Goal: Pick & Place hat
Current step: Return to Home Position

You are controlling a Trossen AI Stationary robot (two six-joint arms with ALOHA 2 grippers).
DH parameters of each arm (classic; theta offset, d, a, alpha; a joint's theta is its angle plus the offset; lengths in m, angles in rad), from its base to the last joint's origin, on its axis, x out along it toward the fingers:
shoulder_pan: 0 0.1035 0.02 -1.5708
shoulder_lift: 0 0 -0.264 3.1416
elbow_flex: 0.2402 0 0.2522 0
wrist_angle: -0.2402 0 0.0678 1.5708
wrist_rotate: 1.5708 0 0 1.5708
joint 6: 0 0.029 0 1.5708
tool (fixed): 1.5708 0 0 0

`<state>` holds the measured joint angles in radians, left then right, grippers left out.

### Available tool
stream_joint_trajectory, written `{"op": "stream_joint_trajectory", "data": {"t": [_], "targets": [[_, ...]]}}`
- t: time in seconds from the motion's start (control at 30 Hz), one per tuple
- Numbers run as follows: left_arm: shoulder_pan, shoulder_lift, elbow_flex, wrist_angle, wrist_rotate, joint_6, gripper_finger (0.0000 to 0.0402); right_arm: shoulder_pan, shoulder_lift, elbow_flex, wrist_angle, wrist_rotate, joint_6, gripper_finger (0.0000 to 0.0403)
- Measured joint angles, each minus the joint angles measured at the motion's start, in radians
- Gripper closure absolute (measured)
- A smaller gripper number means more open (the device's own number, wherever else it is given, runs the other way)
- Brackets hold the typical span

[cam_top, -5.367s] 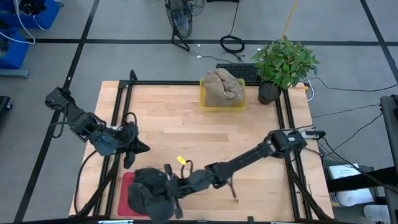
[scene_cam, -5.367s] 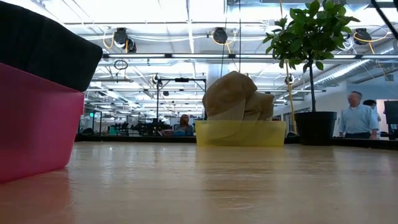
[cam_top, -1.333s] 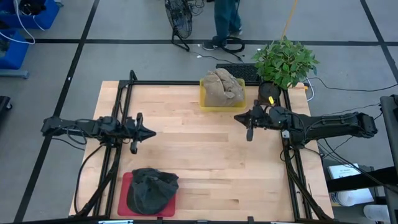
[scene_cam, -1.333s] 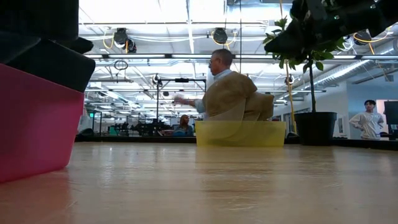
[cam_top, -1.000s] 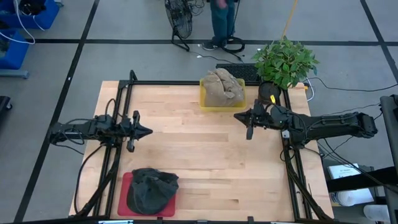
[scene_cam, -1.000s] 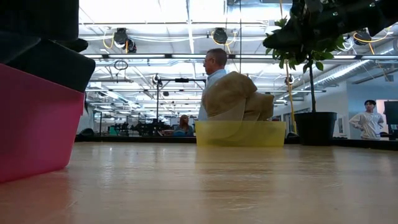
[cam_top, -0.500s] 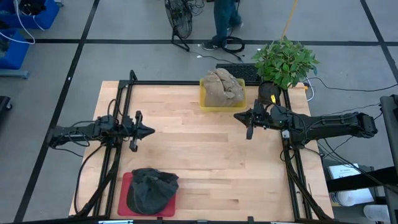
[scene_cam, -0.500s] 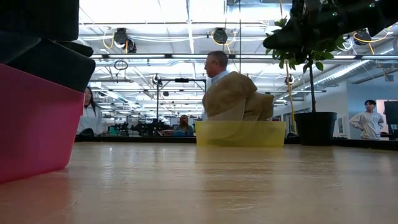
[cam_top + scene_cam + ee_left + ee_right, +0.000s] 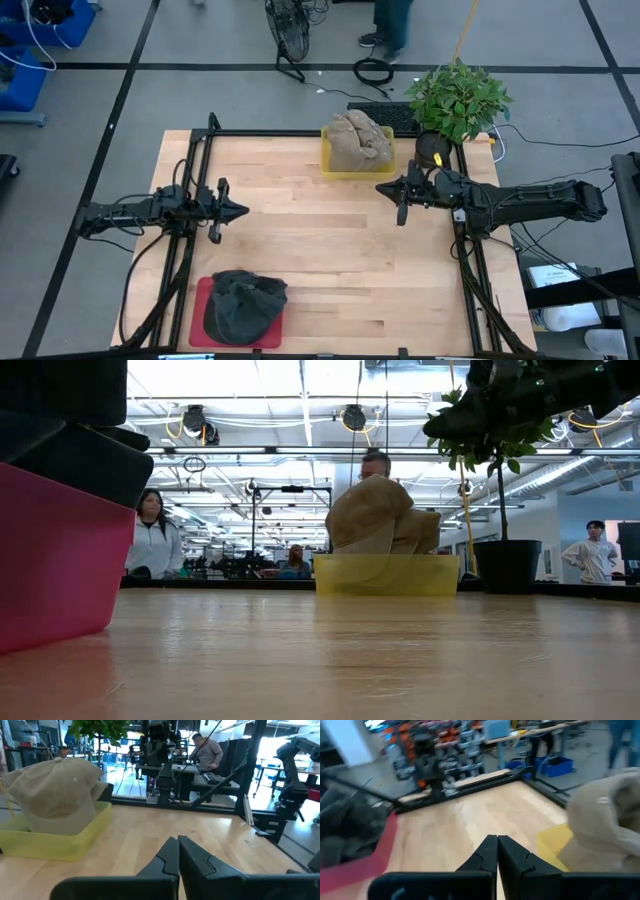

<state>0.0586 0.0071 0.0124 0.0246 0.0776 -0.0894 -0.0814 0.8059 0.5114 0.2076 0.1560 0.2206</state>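
Resting in their bins, the caps lie sorted: brown caps are heaped in the yellow bin at the far edge of the table, and black caps fill the red bin at its near left corner. The left gripper hangs over the table's left side and the right gripper near the yellow bin; both are empty, fingers pressed together. The caps look light, soft and crushable, with probably only the brim stiff. A pinch on the brim or a fold of crown fabric would likely hold best.
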Motion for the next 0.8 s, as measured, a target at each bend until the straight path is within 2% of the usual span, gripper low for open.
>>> {"op": "stream_joint_trajectory", "data": {"t": [0.23, 0.43, 0.63, 0.8], "targets": [[0.0, 0.0, 0.0, 0.001, 0.0, -0.025, 0.0399, 0.001, 0.0, 0.0, -0.069, -0.081, -0.099, 0.0402], [0.0, 0.0, 0.0, 0.002, 0.0, -0.024, 0.0373, 0.034, -0.025, -0.015, -0.146, -0.082, -0.129, 0.0403], [0.0, 0.0, 0.0, 0.002, 0.0, -0.024, 0.0354, 0.103, -0.164, -0.122, -0.144, -0.081, -0.076, 0.0403], [0.0, 0.0, 0.0, 0.003, 0.0, -0.024, 0.0353, 0.137, -0.309, -0.26, -0.055, -0.08, -0.046, 0.0403]]}}
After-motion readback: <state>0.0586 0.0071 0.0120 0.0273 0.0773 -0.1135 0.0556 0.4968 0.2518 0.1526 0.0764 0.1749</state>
